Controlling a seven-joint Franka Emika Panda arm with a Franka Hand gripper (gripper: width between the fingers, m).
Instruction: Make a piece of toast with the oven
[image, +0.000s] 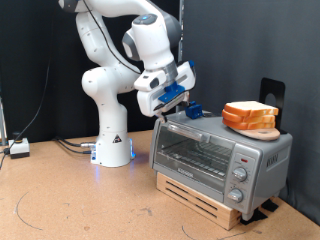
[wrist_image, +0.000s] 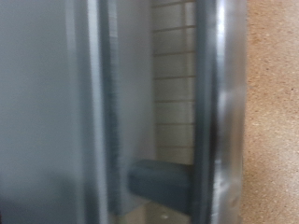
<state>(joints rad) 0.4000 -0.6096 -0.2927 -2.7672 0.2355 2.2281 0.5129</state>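
Exterior view: gripper (image: 190, 107) at oven (image: 220, 152) top's 9 o'clock corner, finger spread unclear. Door shut. Bread stack (image: 251, 117) on oven top at 3 o'clock; single slices distinguishable. Bread probably light, soft, crumbly; take by crust edges.
Wrist view: blurred metal door frame (wrist_image: 217, 103), fingers unseen.

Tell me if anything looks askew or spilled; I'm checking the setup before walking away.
Nothing stands out. The small silver toaster oven sits square on its wooden slat base, glass door closed. The stack of cream bread slices rests on its top, nothing spilled. The gripper is at the oven's top front-left corner.
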